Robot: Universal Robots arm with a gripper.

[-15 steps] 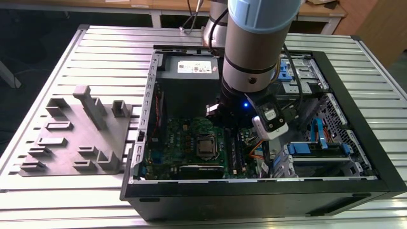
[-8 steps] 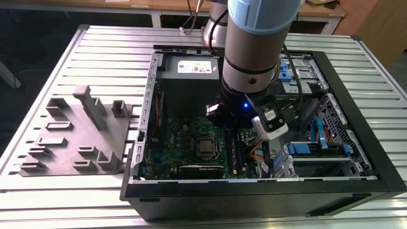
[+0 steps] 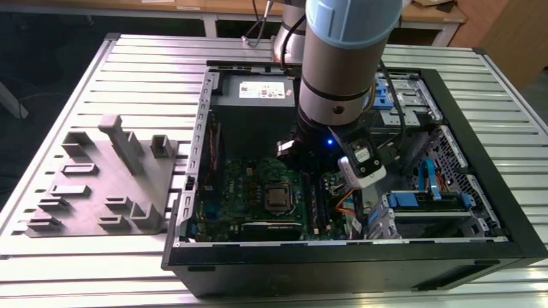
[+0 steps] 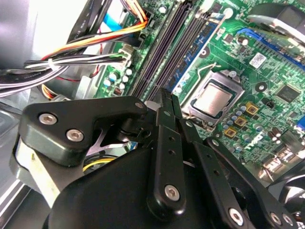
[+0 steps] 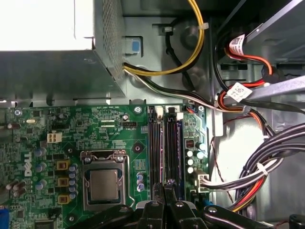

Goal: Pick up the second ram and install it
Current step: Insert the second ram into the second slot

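1. The exterior view gives the wide setting. The arm reaches down into the open computer case; the grey power supply sits in the case close to the arm's wrist; the grey holder tray lies outside the case on the slatted table, well apart from the claw.
2. Both wrist views look close along the claw as it hangs low over the green motherboard. Its black fingers are pressed together into a narrow tip; I can make out nothing held between them.
3. The first wrist view adds the memory slots seen end to end, running straight away from the fingertips; the second wrist view looks over the claw's linkage instead, so the slots slant off beyond the tip.
4. The processor socket lies near the claw on one side; the bundled cables run on the other side, a little farther off.
5. The second ram (as far as a thin dark strip can be read) stands in the slot directly ahead of the fingertips and in line with them. Its near end lies just under the tip; I cannot tell whether the fingers touch it. Another dark strip stands just beside it, on the socket's side.
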